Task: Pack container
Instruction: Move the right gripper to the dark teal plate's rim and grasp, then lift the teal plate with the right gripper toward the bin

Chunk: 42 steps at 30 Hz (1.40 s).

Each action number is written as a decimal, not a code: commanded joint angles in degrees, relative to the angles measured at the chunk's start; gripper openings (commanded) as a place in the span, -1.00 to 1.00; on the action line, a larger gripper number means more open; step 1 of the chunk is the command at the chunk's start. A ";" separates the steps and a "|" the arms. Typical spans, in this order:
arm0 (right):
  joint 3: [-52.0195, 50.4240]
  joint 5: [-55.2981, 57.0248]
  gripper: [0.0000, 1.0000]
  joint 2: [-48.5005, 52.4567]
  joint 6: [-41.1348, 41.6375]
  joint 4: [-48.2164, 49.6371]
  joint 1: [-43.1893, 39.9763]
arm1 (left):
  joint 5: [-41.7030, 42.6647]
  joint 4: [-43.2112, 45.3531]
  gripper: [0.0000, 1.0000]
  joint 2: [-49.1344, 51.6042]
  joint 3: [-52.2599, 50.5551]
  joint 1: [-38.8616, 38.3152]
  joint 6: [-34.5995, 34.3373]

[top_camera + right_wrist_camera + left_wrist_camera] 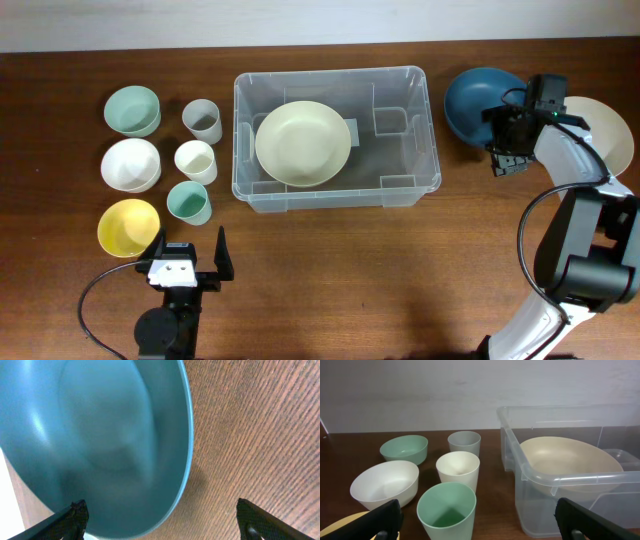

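The clear plastic container [400, 190] stands mid-table with a cream bowl [303, 143] inside its left half. In the left wrist view the container [580, 479] is at the right and the cream bowl [570, 460] shows through its wall. My left gripper [190, 262] rests near the front edge, open and empty, facing a green cup [447, 510]. My right gripper [507, 145] hovers at the near right rim of a dark blue bowl [480, 100]. It is open, with the blue bowl's rim [185, 460] between its fingers, one over the bowl and one over the table.
Left of the container sit a green bowl [132, 110], grey cup [202, 121], white bowl [131, 164], cream cup [196, 161], green cup [188, 203] and yellow bowl [128, 227]. A cream bowl [612, 135] lies at the far right, under the right arm.
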 commanded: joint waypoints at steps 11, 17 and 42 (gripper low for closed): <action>-0.31 3.32 0.77 1.57 0.48 2.14 -0.07 | -0.63 0.28 0.99 -0.24 -0.50 0.26 -0.55; -0.31 2.40 0.69 3.63 0.48 2.71 -0.07 | -0.61 0.28 0.99 -0.24 -0.50 0.26 -0.55; -0.24 0.72 -0.92 4.72 -1.70 5.44 -0.07 | -0.61 0.28 0.99 -0.24 -0.50 0.26 -0.55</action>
